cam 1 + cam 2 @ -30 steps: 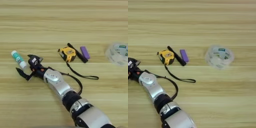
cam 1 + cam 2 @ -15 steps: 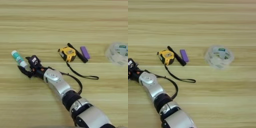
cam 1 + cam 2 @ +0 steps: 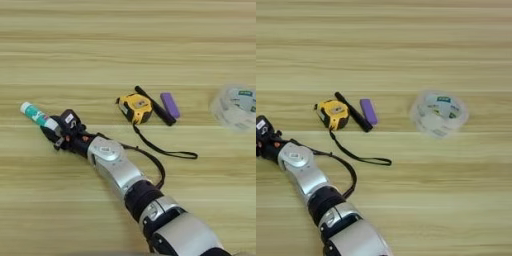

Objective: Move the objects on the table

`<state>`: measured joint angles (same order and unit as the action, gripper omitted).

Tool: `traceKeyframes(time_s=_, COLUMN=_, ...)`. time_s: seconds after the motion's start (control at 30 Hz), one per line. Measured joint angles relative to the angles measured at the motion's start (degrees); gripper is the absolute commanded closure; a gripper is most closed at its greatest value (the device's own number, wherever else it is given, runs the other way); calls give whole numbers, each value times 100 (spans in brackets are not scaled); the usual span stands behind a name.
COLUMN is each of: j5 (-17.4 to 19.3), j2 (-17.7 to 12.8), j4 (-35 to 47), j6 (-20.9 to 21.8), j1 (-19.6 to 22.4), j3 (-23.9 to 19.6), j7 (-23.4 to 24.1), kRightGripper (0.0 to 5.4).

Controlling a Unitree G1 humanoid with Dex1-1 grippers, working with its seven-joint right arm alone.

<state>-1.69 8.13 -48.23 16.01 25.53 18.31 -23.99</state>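
Left side of tabletop (image 3: 150, 50): pincer (image 3: 56, 134) clamped on the near end of the white tube (image 3: 37, 115). Tape measure (image 3: 135, 107) sits well apart, mid-table. Advice: lift straight, keep tube level, avoid dragging.

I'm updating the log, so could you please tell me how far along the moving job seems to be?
Nothing looks finished. In hand: the right gripper is at the near end of the white tube, which lies on the table; its jaws are closed around that end. Left: the tape measure, the black marker, the purple piece and the clear tape roll lie untouched.
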Motion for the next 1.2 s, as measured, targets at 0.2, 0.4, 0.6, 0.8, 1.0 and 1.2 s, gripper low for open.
traceKeyframes(time_s=0.2, j5=-106, j2=-2, j4=17, j6=51, j1=1, j3=-2, j7=147, kRightGripper=370)
traceKeyframes(time_s=0.4, j5=-64, j2=-47, j4=1002, j6=-24, j1=-61, j3=-145, j7=234, kRightGripper=370)
traceKeyframes(time_s=0.6, j5=142, j2=-140, j4=2084, j6=-344, j1=-116, j3=-490, j7=254, kRightGripper=370)
traceKeyframes(time_s=0.8, j5=190, j2=-352, j4=2460, j6=-583, j1=-108, j3=-858, j7=362, kRightGripper=370)
traceKeyframes(time_s=1.0, j5=280, j2=-697, j4=2797, j6=-636, j1=-47, j3=-1357, j7=542, kRightGripper=370)
traceKeyframes(time_s=1.2, j5=460, j2=-1163, j4=2949, j6=-618, j1=-157, j3=-2145, j7=897, kRightGripper=370)
